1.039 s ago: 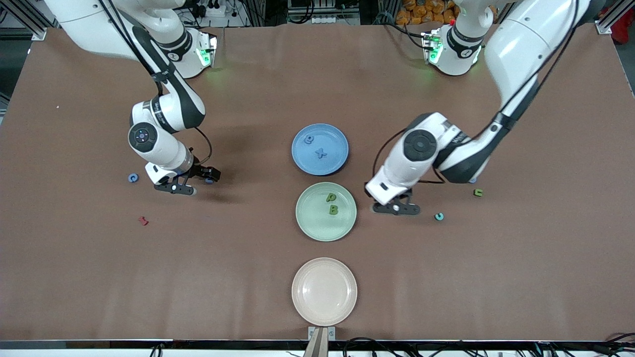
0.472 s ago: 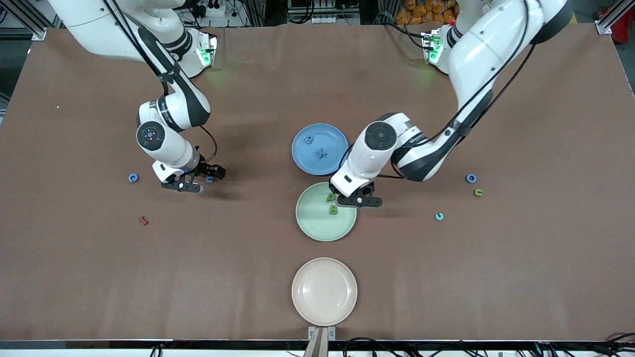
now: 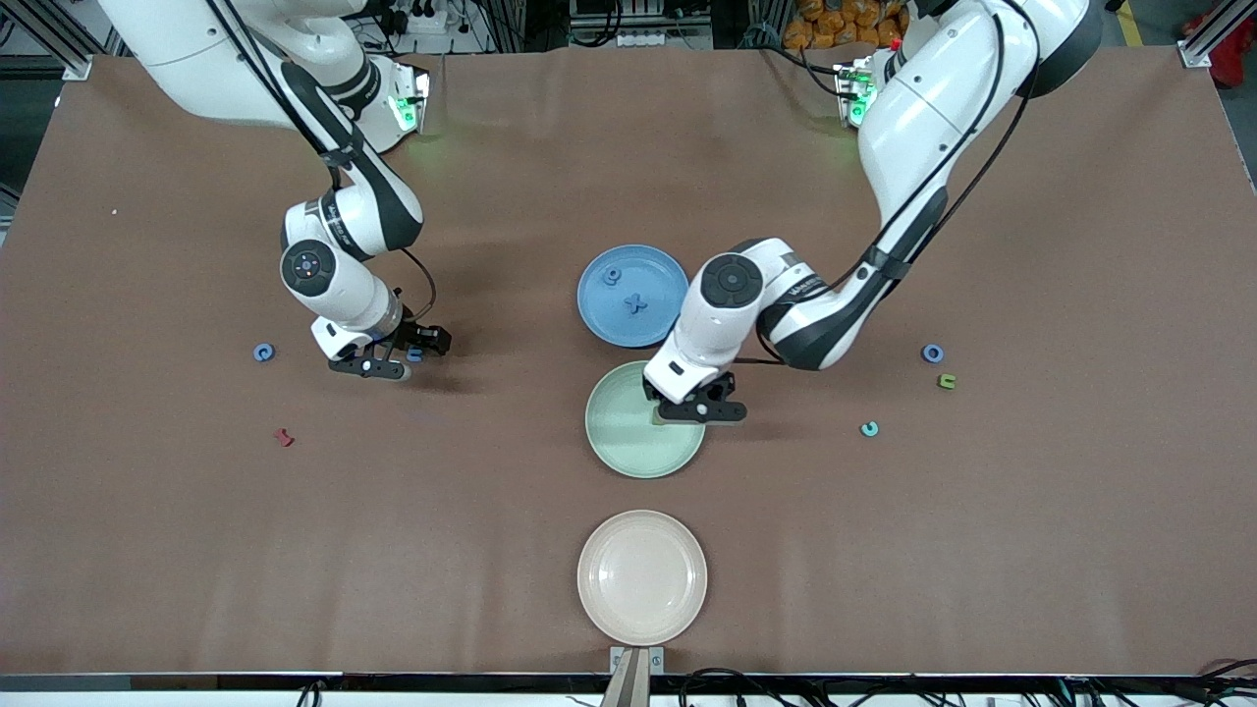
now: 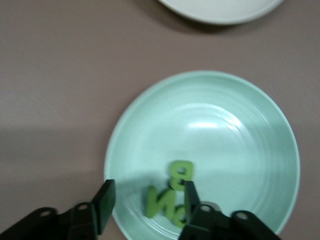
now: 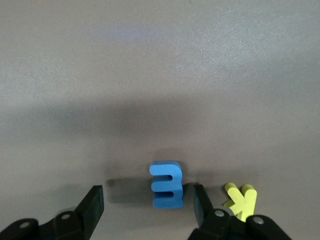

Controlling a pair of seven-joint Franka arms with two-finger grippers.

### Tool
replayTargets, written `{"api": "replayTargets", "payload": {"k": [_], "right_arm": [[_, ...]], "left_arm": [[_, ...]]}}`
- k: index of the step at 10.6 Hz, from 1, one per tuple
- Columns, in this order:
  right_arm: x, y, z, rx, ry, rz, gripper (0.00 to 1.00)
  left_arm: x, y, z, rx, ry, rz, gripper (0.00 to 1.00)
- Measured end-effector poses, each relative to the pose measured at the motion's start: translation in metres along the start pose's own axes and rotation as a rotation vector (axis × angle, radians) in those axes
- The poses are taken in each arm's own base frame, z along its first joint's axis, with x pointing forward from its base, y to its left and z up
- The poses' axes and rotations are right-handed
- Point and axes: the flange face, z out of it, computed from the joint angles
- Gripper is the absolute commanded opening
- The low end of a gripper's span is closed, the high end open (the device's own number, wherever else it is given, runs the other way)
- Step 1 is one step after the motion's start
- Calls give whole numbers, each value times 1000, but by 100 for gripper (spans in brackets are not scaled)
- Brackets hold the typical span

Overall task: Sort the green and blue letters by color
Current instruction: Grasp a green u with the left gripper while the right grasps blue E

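My left gripper (image 3: 699, 410) is open low over the green plate (image 3: 624, 432), at its edge toward the left arm's end. In the left wrist view my left gripper (image 4: 147, 198) has a green N (image 4: 160, 202) between its fingers, lying on the green plate (image 4: 225, 125) beside a green B (image 4: 180, 173). A third green letter is partly hidden by a finger. My right gripper (image 3: 386, 361) is open low at the table around a blue letter (image 3: 414, 354). In the right wrist view that blue letter (image 5: 166, 184) stands between the fingers of my right gripper (image 5: 147, 200).
A yellow k (image 5: 241, 200) lies just outside one right finger. The blue plate (image 3: 660, 280) holds two blue letters. A blue ring letter (image 3: 263, 352) and a dark red letter (image 3: 284, 437) lie toward the right arm's end. A blue o (image 3: 932, 353), a green letter (image 3: 947, 381) and a teal letter (image 3: 869, 428) lie toward the left arm's end. A beige plate (image 3: 641, 576) sits nearest the camera.
My left arm has swung from beside the teal letter to over the green plate, uncovering the blue o. My right gripper has shifted slightly toward the plates.
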Motion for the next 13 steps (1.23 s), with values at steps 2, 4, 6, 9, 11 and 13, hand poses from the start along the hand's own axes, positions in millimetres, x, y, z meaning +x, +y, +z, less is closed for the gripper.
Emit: {"api": "replayTargets", "payload": {"k": [2,4,6,9,11,13], "right_arm": [[-2,1,3,0,-3,0,58],[-2,2,3,-5,-1,-8,46],[-3,1,2,-9,3,-21,39],[-4,-1,1,-9,8,-28,35],[-4,0,0,-13,10,-35,35],[-4,0,0,-14,11,-36,35]], "left_arm": [[24,-27,-26,63,0,-41,100],[44,-65,-60,149,-26,-64,100],[63,-138,-83,192,-61,22,100],[71,-276,-96,162,-137,96,100],[61,-354,-88,104,-134,160,100],[39,-395,-69,82,-138,214,99]]}}
